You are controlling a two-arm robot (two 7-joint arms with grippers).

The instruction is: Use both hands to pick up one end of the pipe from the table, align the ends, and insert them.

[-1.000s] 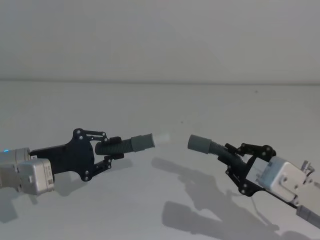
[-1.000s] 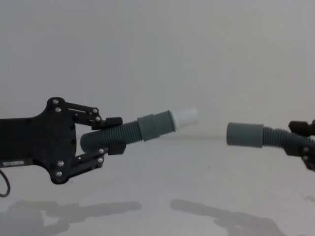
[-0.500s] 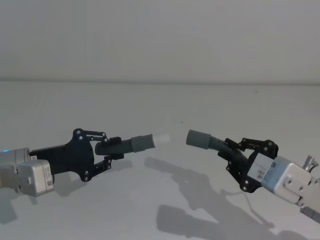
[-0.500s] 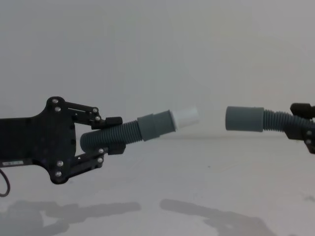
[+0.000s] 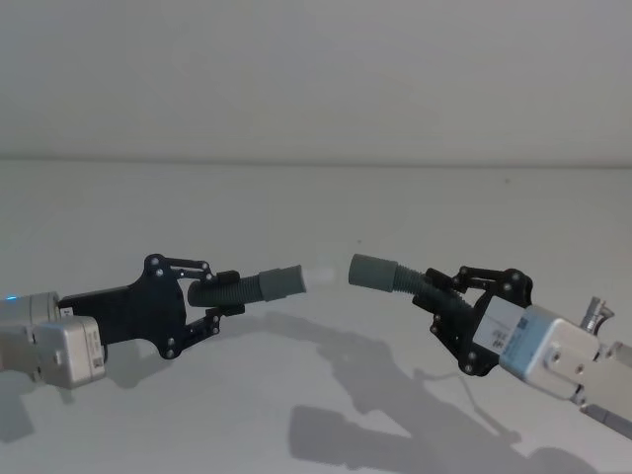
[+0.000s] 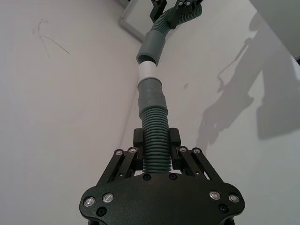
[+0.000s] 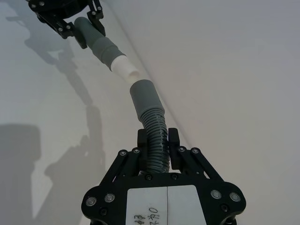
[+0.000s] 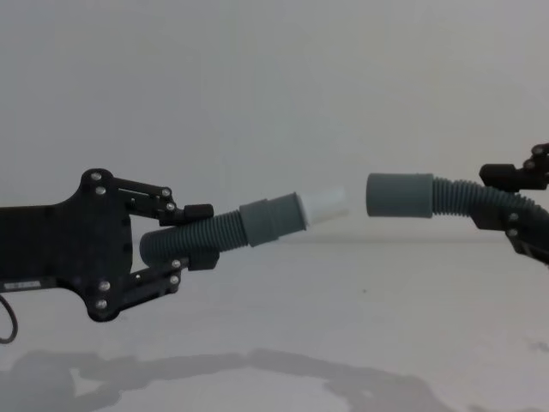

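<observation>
Above the white table [image 5: 316, 197], both black two-finger grippers, left [image 8: 196, 236] and right [image 5: 442, 293], clamp the dark corrugated hose [image 8: 206, 236], white-tipped collar [image 8: 292, 215] facing grey socket cuff [image 8: 399, 196], nearly aligned, insertion remaining.

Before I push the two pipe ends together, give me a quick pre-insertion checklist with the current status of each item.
1. Left gripper clamped on the pipe behind the collar: ok.
2. Right gripper clamped on the pipe behind the socket cuff: ok.
3. Both ends lifted off the table: ok.
4. White tip facing the socket opening, small gap left: ok.
5. Axes in line: not ok; in the chest view the tip tilts upward while the cuff lies level and slightly higher.
6. Socket bore free of blockage: cannot tell.
</observation>
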